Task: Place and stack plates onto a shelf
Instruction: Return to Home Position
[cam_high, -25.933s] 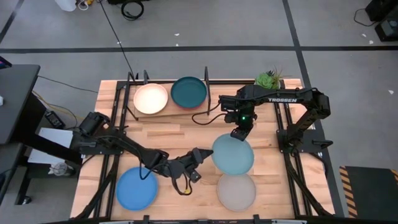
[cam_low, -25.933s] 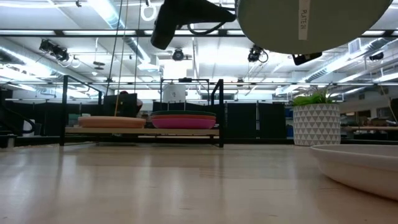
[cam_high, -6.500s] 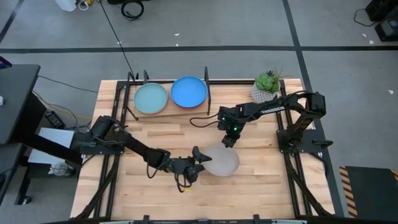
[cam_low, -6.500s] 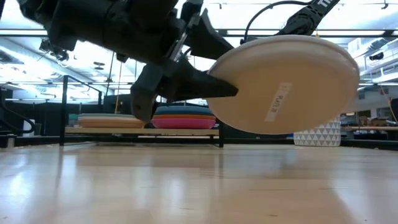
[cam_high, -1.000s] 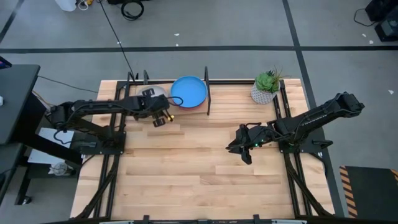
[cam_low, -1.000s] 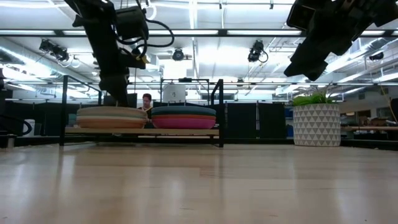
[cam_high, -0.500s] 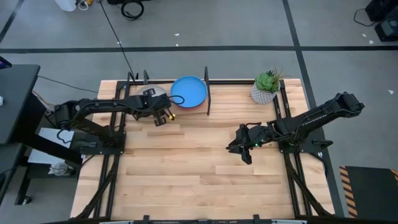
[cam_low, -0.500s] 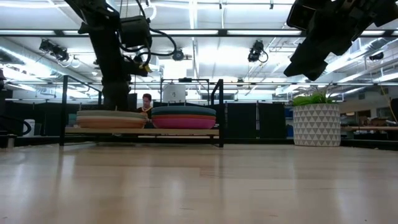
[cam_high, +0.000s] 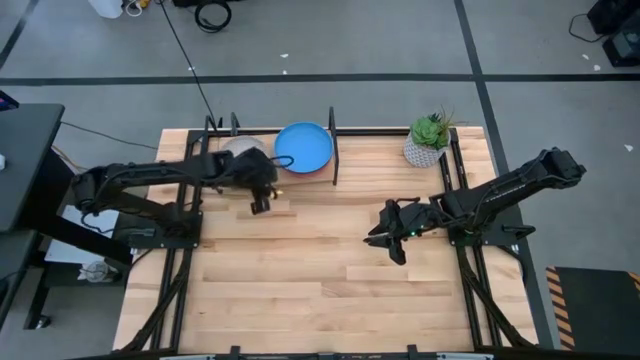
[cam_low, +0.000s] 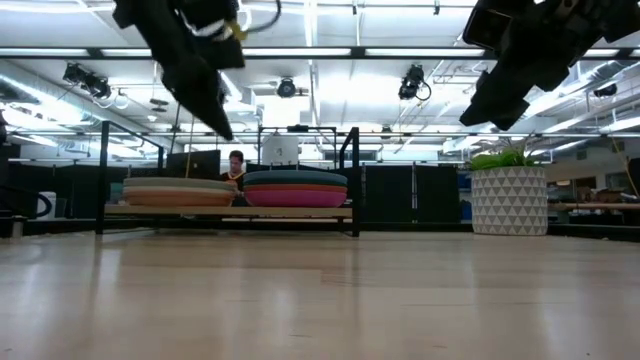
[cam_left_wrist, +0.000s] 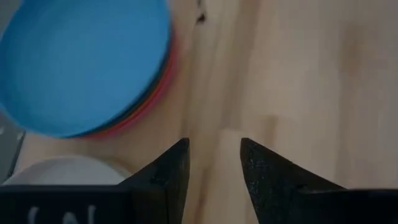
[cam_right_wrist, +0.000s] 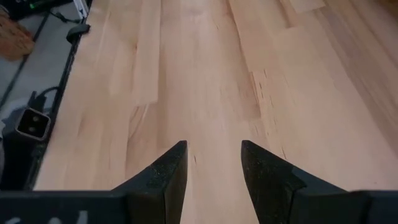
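My left tool (cam_left_wrist: 213, 144) has its fingers spread with nothing between them; only bare counter (cam_high: 330, 290) shows in the gap. It hangs over the counter just on the near side of the shelf (cam_low: 230, 211), by the left stack. My right tool (cam_right_wrist: 213, 144) is spread too and empty, raised over the right half of the counter, well apart from the shelf.

The plates sit on the shelf at the back of the counter in two stacks side by side. The grey plate (cam_high: 238, 146) tops the left stack, partly hidden by the left arm in the high view. The blue plate (cam_high: 304, 147) tops the right stack, and the magenta plate (cam_low: 295, 199) is at the bottom of it. A potted plant (cam_high: 428, 138) stands at the back right, apart from the shelf. In the low view a person (cam_low: 236, 163) shows behind the shelf.
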